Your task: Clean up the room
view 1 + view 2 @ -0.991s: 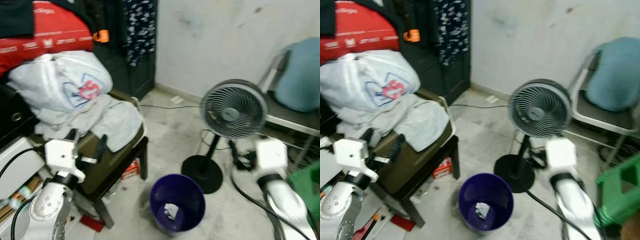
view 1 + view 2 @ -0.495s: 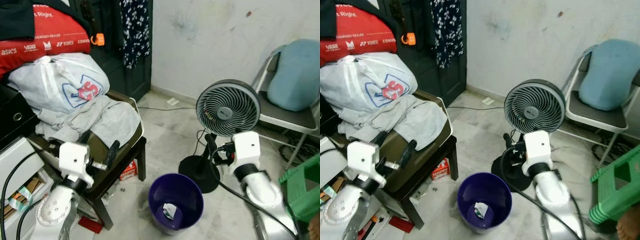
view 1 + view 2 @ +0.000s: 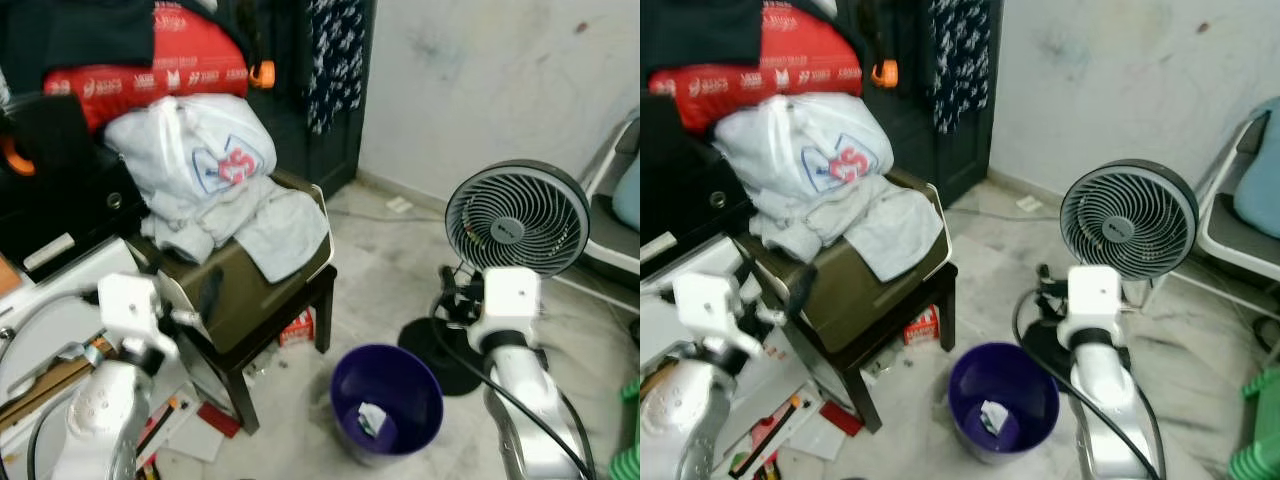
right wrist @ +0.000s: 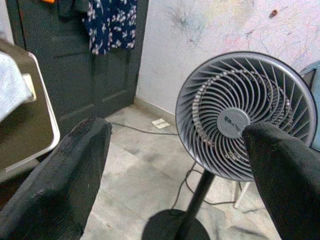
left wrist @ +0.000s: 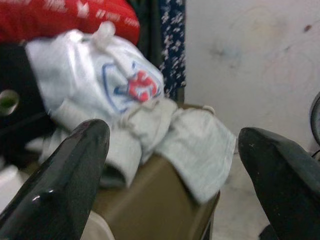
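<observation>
Down by the robot's feet, floor litter first: papers and a red flat item (image 3: 218, 420) under/beside the stool, plus a small red-white carton (image 3: 297, 326) further under it. Prob. the cleanup targets, none picked up yet.

Purple bin (image 3: 387, 400) sits on the floor btwn both arms, w/ one crumpled white scrap (image 3: 372, 419) already inside. Placement makes sense: drop point reachable from either side.

Left gripper (image 5: 175, 165) is raised at stool height, jaws spread wide, nothing btwn them. Aimed at the grey cloth (image 5: 195, 150) draped over the olive-brown case (image 3: 240, 290), so likely lining up on the laundry pile. Cloth looks soft, crumpled, hanging over the case edge; should bunch easily. White plastic bag (image 3: 195, 150) w/ red-blue logo rests on top of the cloth, knotted, full. Could slide if the cloth gets pulled from under it.

Right gripper (image 4: 175, 150) also held up, jaws spread, empty, pointing toward the pedestal fan (image 3: 515, 217). Fan is upright, cord trailing on the floor near its base: snag risk for the right arm.

Further back: red sports bag (image 3: 150, 75) stacked high above the white bag, dark door w/ patterned fabric (image 3: 335, 50) hanging, scuffed wall.
</observation>
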Robot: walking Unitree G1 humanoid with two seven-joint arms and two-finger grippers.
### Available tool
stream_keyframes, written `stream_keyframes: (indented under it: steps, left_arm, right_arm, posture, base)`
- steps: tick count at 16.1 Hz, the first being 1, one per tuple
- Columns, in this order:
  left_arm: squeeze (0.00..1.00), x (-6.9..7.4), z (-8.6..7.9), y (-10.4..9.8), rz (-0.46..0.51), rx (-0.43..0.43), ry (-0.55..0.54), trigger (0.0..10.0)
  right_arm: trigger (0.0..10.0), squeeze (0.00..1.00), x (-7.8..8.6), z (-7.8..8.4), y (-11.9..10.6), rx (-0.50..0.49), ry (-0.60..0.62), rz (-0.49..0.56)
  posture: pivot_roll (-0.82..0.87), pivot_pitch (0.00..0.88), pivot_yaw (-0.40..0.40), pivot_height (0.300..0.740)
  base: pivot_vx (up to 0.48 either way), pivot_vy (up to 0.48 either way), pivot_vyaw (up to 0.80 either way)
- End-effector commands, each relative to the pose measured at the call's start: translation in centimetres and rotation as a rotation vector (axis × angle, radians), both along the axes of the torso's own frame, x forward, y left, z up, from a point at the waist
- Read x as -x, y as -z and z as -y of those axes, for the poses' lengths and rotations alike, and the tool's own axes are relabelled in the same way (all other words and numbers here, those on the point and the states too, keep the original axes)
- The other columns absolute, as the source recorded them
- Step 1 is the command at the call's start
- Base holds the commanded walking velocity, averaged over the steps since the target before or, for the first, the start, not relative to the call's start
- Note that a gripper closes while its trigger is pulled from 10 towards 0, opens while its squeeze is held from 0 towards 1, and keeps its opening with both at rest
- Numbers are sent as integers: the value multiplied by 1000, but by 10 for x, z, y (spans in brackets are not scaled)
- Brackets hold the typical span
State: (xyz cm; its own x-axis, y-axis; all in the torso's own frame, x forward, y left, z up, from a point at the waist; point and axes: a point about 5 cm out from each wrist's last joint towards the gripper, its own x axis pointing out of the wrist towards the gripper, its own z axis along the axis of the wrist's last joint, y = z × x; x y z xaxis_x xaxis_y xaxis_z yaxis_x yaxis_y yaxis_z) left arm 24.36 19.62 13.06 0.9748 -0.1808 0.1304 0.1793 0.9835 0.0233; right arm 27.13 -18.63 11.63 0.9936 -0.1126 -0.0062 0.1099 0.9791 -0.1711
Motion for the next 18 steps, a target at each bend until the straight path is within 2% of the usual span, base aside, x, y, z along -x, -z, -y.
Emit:
stream_keyframes:
  steps: [1,5,6,10,13,18]
  left_arm:
    - [0,-4,2,-3,6,2,14,10000]
    - [0,-4,2,-2,12,-18,-17,10000]
    - [0,-5,2,-5,18,-13,-19,10000]
    - [0,-4,8,-9,28,-5,-14,10000]
    - [0,1,18,-8,23,-20,28,10000]
    - [0,1,22,-8,12,-48,28,10000]
  right_arm:
    - [10000,0,0,7,2,-11,50,-20]
    - [10000,0,-3,1,-2,-9,22,-17]
    - [10000,0,-3,-5,-7,38,-20,3]
    - [10000,0,-2,-7,-8,46,-25,-6]
    - [10000,0,2,-6,-7,59,-45,-17]
    - [10000,0,0,-5,-13,64,-43,-15]
  posture:
    - [-49,0,-2,740]
    - [-47,6,-1,740]
    - [-52,20,-2,740]
    - [-53,58,-9,740]
    - [-59,74,-21,740]
    - [-61,101,-28,740]
  base:
    - [0,0,0]
    - [0,0,0]
    - [0,0,0]
    - [0,0,800]
    - [0,0,800]
    - [0,0,800]
